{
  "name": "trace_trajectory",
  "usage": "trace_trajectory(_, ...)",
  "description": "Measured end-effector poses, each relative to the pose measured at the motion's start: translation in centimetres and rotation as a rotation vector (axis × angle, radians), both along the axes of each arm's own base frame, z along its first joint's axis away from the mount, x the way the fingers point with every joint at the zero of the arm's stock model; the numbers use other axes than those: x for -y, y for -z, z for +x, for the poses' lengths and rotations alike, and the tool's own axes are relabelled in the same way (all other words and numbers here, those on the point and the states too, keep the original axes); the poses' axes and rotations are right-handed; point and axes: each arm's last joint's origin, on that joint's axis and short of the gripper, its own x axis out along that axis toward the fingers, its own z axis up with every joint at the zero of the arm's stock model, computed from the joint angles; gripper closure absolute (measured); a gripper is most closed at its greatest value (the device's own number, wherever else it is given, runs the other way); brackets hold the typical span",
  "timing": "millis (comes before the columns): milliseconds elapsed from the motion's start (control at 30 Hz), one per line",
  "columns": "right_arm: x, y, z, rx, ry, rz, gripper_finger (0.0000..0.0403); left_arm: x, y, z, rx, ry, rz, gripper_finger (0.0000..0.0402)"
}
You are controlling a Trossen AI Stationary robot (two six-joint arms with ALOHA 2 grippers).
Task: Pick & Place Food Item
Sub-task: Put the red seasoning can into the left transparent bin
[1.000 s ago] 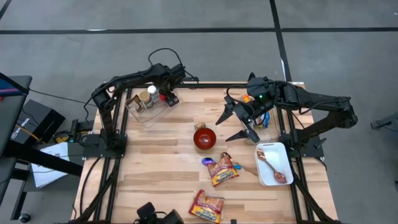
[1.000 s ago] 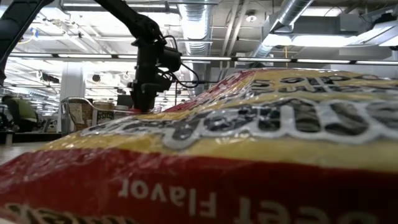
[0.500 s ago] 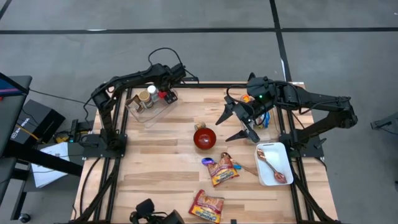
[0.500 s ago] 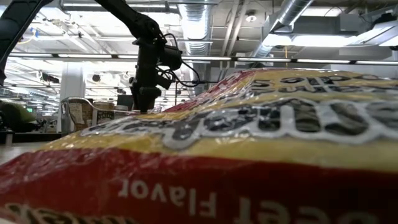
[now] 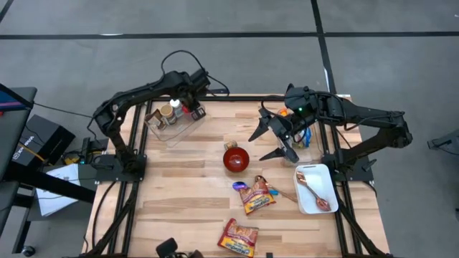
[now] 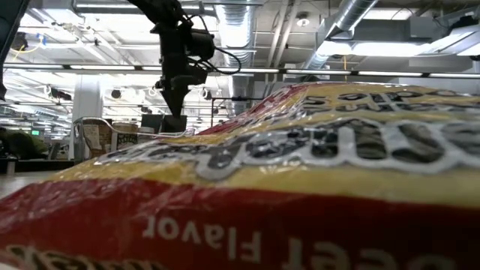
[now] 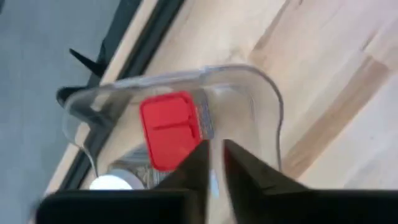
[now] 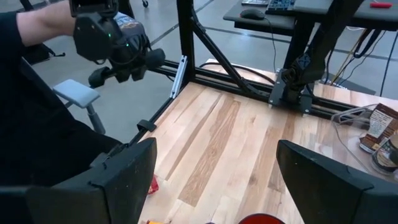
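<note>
While the right gripper hangs spread wide just right of the red bowl in the high view, the left gripper sits at the clear container on the table's far left. The left wrist view shows its fingers nearly closed above a red-capped jar, gripping nothing. Snack packets lie near the bowl.

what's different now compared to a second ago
The left gripper has lifted clear of the clear container at the table's far-left corner; its fingers are nearly shut with nothing between them, and the red-capped bottle is in the container. The right gripper, open above the red bowl, the snack packets and the white tray stayed put.
</note>
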Motion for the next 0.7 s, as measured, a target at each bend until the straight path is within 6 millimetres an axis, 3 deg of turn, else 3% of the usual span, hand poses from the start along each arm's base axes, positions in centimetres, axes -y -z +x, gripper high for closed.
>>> trace_trajectory(67, 0.0, 0.0, 0.0, -0.001, -0.001, 0.0, 0.0078, -0.1, 0.7, 0.2, -0.013, -0.002, -0.012, 0.039)
trace_trajectory(333, 0.0, 0.1, 0.0, -0.01, -0.001, 0.001, 0.0078, -0.2, 5.6, -0.5, -0.137, -0.024, -0.073, 0.0399)
trace_trajectory(700, 0.4, 0.0, 0.0, 0.006, 0.003, -0.018, 0.0078, -0.9, 8.4, -1.9, -0.131, -0.06, -0.056, 0.0401)
